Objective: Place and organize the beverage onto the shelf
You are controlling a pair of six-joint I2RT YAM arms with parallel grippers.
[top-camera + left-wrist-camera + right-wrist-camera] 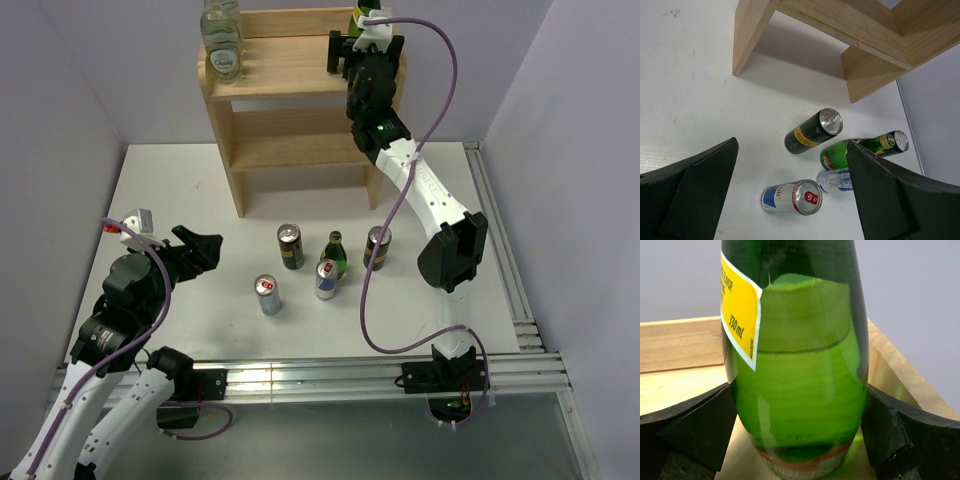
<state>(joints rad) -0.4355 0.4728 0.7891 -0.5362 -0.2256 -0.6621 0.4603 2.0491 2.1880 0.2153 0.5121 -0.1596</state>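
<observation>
Overhead, the shelf (pixel 290 75) stands at the far edge of the bench (pixel 180 190), two wooden tiers. Right end effector (pixel 367 48) is up at the right end of the top tier, a green bottle (pixel 800 365) upright between its fingers (pixel 695 425). Bottle base sits on the top board, yellow label facing left in the wrist view. Black pads lie close against the glass on both sides; from this angle I cannot tell whether they are pressing on it or merely flanking it.

Clear glass bottles (pixel 225 55) stand at the left end of the same tier.

Left end effector (pixel 195 250) hangs over the left side of the bench, jaws wide apart, nothing between them.

Still on the bench, in a loose cluster in front of the shelf — all upright:
- black can (pixel 290 246) with a yellow band
- second green bottle (pixel 335 255), just right of it
- dark can (pixel 377 246), further right
- blue-and-silver can (pixel 326 279), touching or nearly touching the second green bottle
- silver can (pixel 267 294) with a red tab, nearest the left arm
</observation>
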